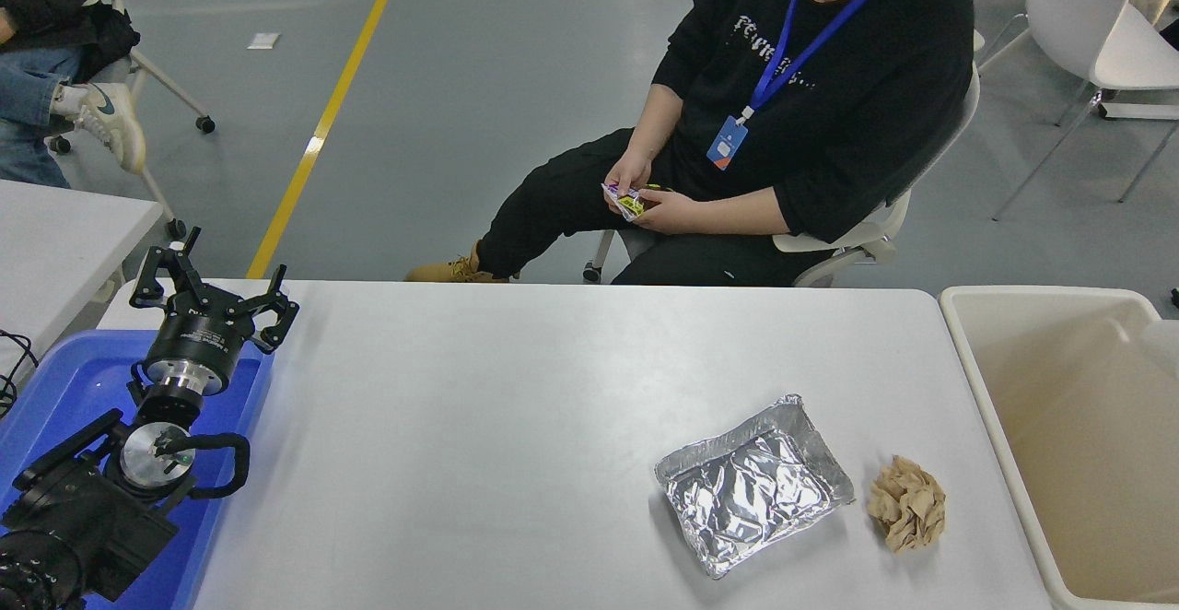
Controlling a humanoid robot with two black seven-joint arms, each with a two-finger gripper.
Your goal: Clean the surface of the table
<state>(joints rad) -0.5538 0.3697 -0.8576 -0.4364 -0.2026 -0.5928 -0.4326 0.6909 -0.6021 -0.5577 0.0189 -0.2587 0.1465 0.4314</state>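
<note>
With the right arm out of view and the left gripper (204,301) parked jaws spread, next pinch the crumpled brown paper ball (907,503) near the white worktop's (497,444) right edge gently, clear of the silver foil tray (753,486).

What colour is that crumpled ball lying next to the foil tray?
Light brown, like kraft paper. The crumpled ball shows in the head view, right of the foil tray.

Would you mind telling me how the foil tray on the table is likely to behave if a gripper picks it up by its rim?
The foil tray looks thin and already creased, so its rim would probably buckle under a pinch. It appears empty, so likely very light and apt to slide on the glossy table surface if pushed.
</note>
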